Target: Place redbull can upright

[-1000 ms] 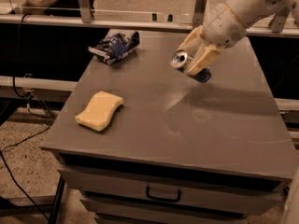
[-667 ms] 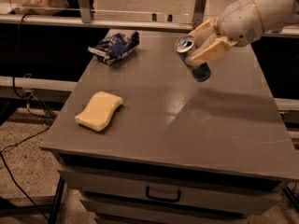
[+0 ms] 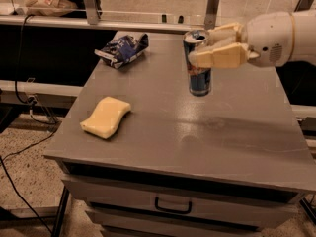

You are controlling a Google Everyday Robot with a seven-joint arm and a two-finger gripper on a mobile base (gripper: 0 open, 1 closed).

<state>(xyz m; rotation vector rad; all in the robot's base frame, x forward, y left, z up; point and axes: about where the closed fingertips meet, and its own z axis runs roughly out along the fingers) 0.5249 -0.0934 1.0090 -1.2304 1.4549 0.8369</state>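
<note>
The gripper [image 3: 202,47] is closed on the upper part of the can [image 3: 200,80]. One finger is laid across the can's front face and the other is set behind it, near the rim. The can is held upright, pull-tab top upward, between the fingers. Its base is above the table [image 3: 237,132], not yet touching it.

The grip is taken high on the body, seemingly so that the lower half is left free and the base can be set flat without the fingers meeting the surface.

Beyond the fingertips and farther back, a snack bag [image 3: 122,49] is seen. Beyond them and nearer the front edge, a sponge [image 3: 106,116] is lying. Both are well apart from the can, so the spot beneath the gripper is unobstructed.

The task is judged nearly done, with only the lowering and the release remaining. A slim can is easily tipped, so the fingers should be opened once the base is seated and drawn back without brushing it.
</note>
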